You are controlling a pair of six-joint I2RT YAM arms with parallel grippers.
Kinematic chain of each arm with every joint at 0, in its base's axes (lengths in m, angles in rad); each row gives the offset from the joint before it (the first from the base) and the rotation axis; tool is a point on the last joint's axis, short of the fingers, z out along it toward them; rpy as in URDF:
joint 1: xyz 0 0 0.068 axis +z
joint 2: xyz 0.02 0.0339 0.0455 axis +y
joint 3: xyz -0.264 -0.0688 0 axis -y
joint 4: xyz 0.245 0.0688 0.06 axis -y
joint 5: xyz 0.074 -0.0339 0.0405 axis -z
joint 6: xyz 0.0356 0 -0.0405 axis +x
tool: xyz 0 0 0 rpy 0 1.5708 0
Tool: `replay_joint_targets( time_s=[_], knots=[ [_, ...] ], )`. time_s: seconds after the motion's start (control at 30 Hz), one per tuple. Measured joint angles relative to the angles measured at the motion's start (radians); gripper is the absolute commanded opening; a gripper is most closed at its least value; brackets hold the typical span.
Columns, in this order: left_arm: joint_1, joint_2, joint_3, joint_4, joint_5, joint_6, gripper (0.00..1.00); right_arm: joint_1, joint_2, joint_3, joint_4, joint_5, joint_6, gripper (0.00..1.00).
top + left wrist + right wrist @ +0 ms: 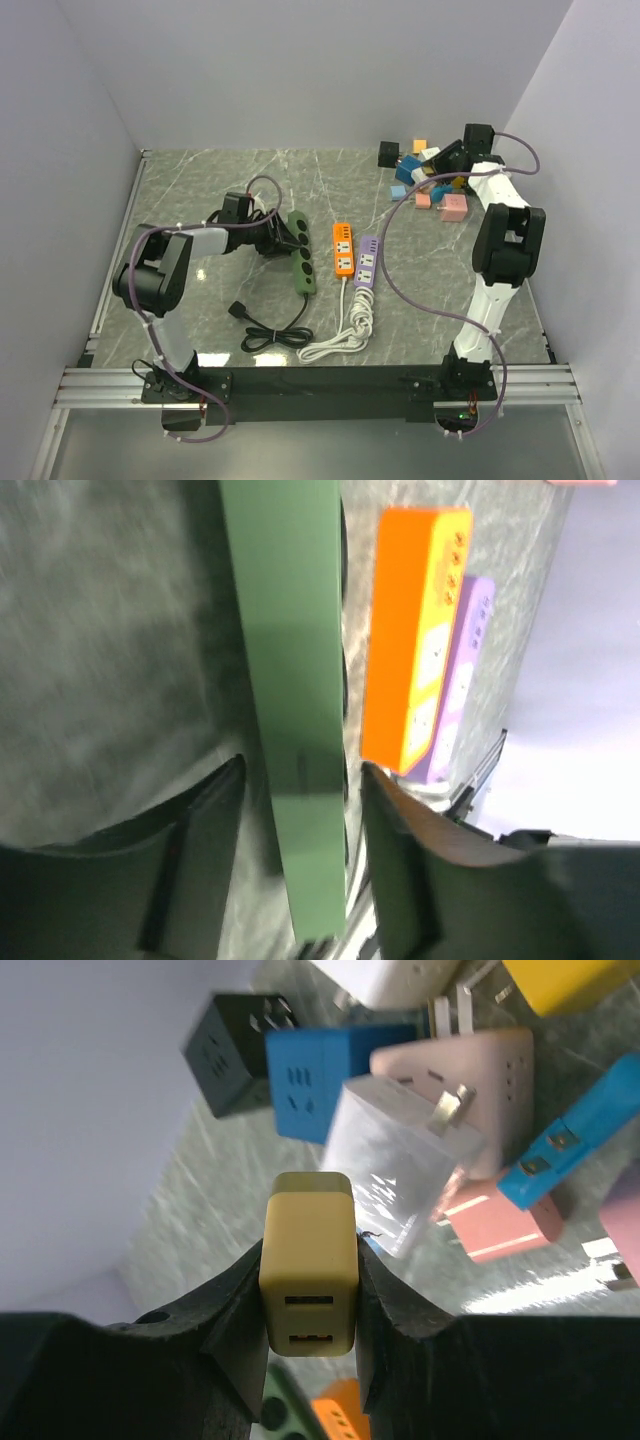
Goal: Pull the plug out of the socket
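My right gripper (309, 1260) is shut on a yellow two-port charger plug (307, 1260) and holds it above the table, clear of any socket. In the top view this gripper (441, 170) is at the back right over the pile of plugs. My left gripper (300, 865) is open and straddles the green power strip (290, 680), with a small gap on each side. In the top view the left gripper (274, 238) is near the middle of the green strip (301, 256). The green strip's sockets that show have no plug in them.
An orange strip (343, 249) and a purple strip (366, 262) lie right of the green one, with a coiled white cable (340, 338). A black plug (238, 310) and a black cable coil (276, 338) lie nearer. Loose adapters (400, 1160) lie piled at the back right.
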Motion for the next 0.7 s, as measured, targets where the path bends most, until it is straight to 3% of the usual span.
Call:
replay_joint_targets(
  time_s=[0.03,0.13,0.23,0.4,0.6,0.63,0.7],
  knots=[
    [-0.001,-0.018,-0.01,-0.008,-0.002,-0.001,0.69,-0.006,0.002,0.001,0.023,0.0,0.028,0.0],
    [-0.005,-0.085,-0.032,-0.024,-0.015,-0.001,0.89,-0.023,0.002,0.005,0.078,0.001,0.094,0.0],
    [-0.005,-0.15,-0.033,-0.027,-0.027,-0.004,0.99,-0.037,0.002,0.005,0.129,0.002,0.152,0.0],
    [-0.005,-0.199,-0.025,-0.038,-0.046,-0.003,0.99,-0.071,0.019,0.006,0.19,0.005,0.225,0.05],
    [-0.005,-0.199,0.011,-0.085,-0.06,0.003,0.99,-0.108,0.136,0.095,0.208,-0.011,0.308,0.26],
    [-0.005,-0.199,0.019,-0.089,-0.061,0.006,0.99,-0.112,0.153,0.109,0.206,-0.016,0.32,0.34],
    [-0.005,-0.199,0.032,-0.091,-0.063,0.008,0.99,-0.115,0.18,0.129,0.204,-0.029,0.339,0.41]
  ],
)
